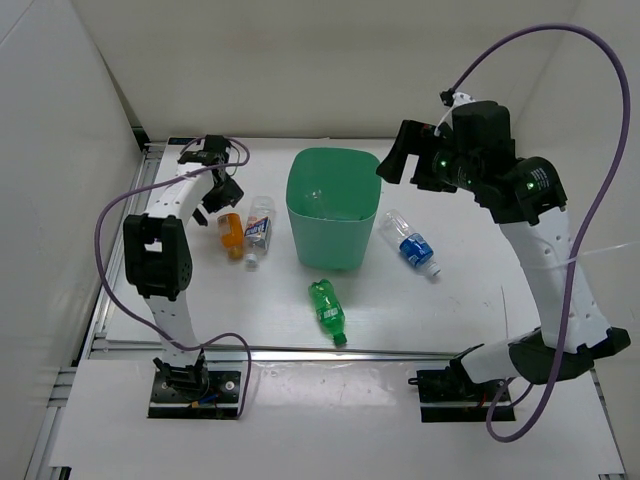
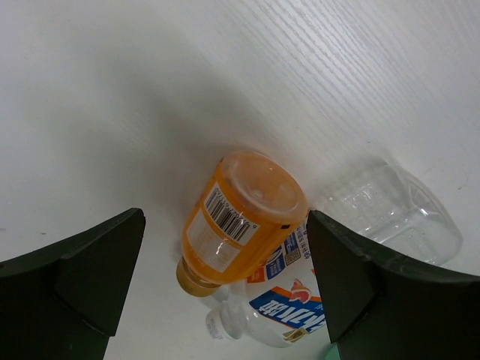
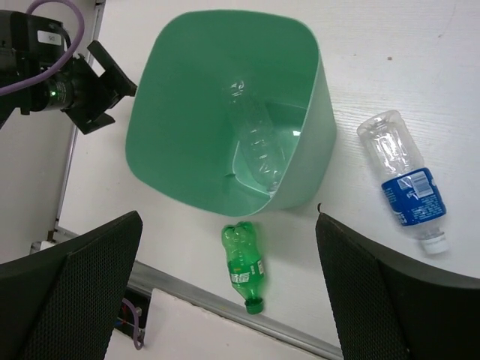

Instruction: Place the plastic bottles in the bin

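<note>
The tall mint-green plastic bin (image 1: 333, 245) stands mid-table, and the plain, crinkled clear bottle (image 3: 255, 139) lies inside it. The left gripper (image 2: 225, 277) hangs over the small orange bottle (image 2: 240, 217), jaws spread wide and gripping nothing. Just beside that bottle lies a clear bottle with a blue label (image 1: 259, 228). The right gripper (image 1: 395, 160) hovers by the bin's far right rim, jaws also spread (empty). A second blue-labelled clear bottle (image 1: 410, 243) lies right of the bin, and the small green bottle (image 1: 327, 310) lies on its near side.
</note>
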You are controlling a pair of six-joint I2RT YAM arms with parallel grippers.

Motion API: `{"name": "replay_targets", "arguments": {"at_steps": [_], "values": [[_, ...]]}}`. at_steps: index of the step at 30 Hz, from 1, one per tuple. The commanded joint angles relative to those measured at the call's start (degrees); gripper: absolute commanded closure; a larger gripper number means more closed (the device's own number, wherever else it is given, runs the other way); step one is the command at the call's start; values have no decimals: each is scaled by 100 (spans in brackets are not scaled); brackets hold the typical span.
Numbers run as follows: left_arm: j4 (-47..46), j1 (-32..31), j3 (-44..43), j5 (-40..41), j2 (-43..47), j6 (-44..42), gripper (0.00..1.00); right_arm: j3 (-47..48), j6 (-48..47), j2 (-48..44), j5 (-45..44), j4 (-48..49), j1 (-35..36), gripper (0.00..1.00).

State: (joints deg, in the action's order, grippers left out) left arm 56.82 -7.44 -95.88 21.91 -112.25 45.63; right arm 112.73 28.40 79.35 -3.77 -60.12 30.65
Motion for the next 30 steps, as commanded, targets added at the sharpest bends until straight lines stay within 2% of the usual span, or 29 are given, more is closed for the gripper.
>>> {"name": "replay_targets", "arguments": {"at_steps": [1, 8, 18, 20, 21, 25, 26, 28, 30], "values": [[-408, -3, 122, -530, -104, -194, 0, 258, -273, -78, 429, 26, -270, 0], [-470, -3, 122, -644, -280, -247, 0, 259, -388, 28, 894, 26, -797, 0], [-646, -3, 490, -961, -535, -300, 0, 206, -388, 142, 966, 26, -859, 0], [-646, -3, 491, -961, -535, -300, 4, 206, -388, 142, 966, -26, -859, 0], [-646, -3, 491, -961, -535, -352, 6, 206, -388, 142, 966, -26, -859, 0], [-646, -3, 605, -908, -421, -353, 37, 153, -388, 142, 913, -26, -859, 0], [-646, 67, 605, -908, -421, -353, 48, 153, -388, 142, 913, -26, -859, 0], [-497, 120, 605, -777, -229, -291, 49, 153, -388, 142, 913, -26, -859, 0], [-304, 190, 169, -531, -88, -142, 56, 153, -388, 142, 913, -26, -859, 0]]}}
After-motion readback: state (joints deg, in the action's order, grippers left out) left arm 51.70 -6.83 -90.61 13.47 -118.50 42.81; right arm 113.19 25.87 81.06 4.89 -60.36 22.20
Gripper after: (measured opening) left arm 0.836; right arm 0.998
